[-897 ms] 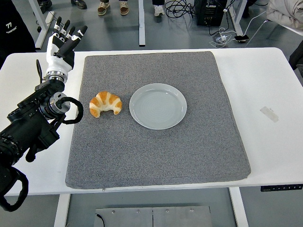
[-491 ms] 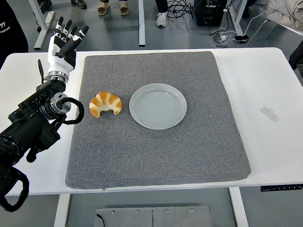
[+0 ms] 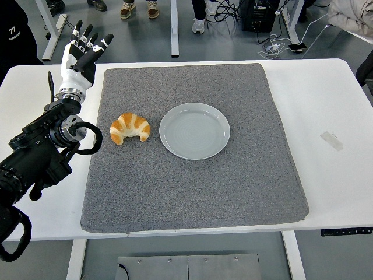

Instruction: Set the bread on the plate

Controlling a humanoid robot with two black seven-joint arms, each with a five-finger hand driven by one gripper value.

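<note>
Croissant sits on the grey mat, left of frame centre, lying flat with its horns pointing down toward the near edge. Plate is just to its right on the same mat, near but not touching, a thin strip of mat between them; it holds nothing. Mat covers most of the white table, with bare table on the left and right sides and a thin strip along the near edge. Left hand is in the upper left of the frame, up over the table's far left corner, just outside the mat's left edge and well apart from the croissant. Fingers are spread apart and point up and away, holding nothing. The black left arm runs from the lower left edge up to that hand, with a cable loop beside the wrist joint, just left of the croissant. Small pale tape strip lies on the bare table at the right. Along the top of the frame: floor, table legs, people's shoes, and a tangle of cables at upper right.
</note>
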